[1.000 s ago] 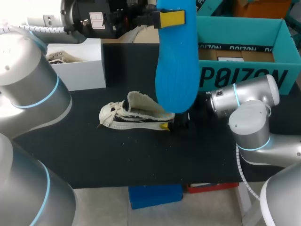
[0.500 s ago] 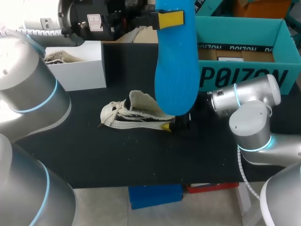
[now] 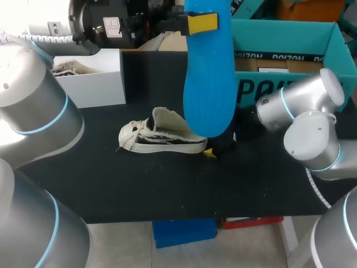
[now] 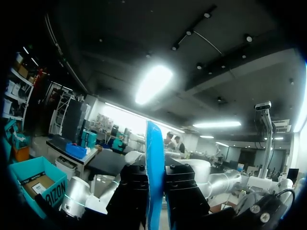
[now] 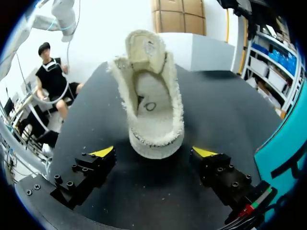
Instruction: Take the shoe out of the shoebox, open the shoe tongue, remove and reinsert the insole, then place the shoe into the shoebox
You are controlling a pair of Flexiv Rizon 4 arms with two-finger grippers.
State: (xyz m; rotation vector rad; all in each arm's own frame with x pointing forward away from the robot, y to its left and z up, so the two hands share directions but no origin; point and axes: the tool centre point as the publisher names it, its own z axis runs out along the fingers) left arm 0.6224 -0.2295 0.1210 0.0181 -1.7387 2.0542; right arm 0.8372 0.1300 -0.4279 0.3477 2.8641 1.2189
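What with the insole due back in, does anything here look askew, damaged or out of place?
Nothing stands out. The left pincer holds the blue insole aloft. The shoe sits on the table, tongue open, heel within the open right pincer, untouched. Its frayed edges look like styling, not damage.

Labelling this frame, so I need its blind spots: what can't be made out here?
Head view: the insole hides the heel of the shoe and part of the right gripper.
Left wrist view: insole seen edge-on only; the left gripper shows no yellow tips; shoe not in frame.
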